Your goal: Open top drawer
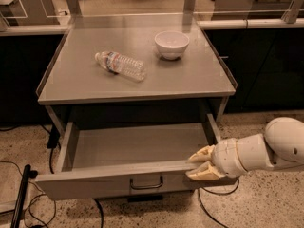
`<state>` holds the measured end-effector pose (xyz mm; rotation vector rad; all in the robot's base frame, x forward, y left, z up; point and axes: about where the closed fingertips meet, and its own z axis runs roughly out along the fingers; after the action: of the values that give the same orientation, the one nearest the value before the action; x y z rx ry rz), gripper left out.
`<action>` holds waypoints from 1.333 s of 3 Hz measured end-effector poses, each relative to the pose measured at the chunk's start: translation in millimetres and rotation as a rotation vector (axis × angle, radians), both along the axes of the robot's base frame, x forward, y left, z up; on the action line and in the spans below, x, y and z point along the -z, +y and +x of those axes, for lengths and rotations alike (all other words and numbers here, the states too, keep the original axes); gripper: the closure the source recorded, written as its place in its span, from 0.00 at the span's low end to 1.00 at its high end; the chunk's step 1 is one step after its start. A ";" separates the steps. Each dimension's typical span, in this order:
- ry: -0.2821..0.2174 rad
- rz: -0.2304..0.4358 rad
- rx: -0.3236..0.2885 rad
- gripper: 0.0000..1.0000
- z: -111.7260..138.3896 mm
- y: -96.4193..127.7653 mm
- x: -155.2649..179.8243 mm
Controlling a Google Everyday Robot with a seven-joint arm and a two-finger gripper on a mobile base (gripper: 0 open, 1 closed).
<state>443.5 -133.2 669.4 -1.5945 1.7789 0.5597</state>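
Observation:
The top drawer (109, 179) is a wide grey metal drawer under the table top. It is pulled far out and its shallow grey tray shows bare. A small dark loop handle (146, 184) sits at the centre of its front. My gripper (197, 166) comes in from the right on a white arm. Its tan fingers (203, 153) sit at the right end of the drawer's front edge, one above the rim and one below it. The other drawers are hidden.
A clear plastic water bottle (120, 64) lies on its side on the grey table top (190, 82). A white bowl (171, 44) stands behind it. Black cables (19, 194) lie on the speckled floor at the lower left. Dark cabinets flank the table.

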 end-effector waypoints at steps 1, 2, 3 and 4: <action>0.000 0.000 0.000 0.25 0.0 0.0 0.0; 0.000 0.000 0.000 0.23 0.0 0.1 0.0; 0.000 0.000 0.000 0.47 0.0 0.1 0.0; 0.020 0.003 0.035 0.78 -28.1 -18.2 5.5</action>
<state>415.4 -151.4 663.9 -1.5582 1.8166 0.5637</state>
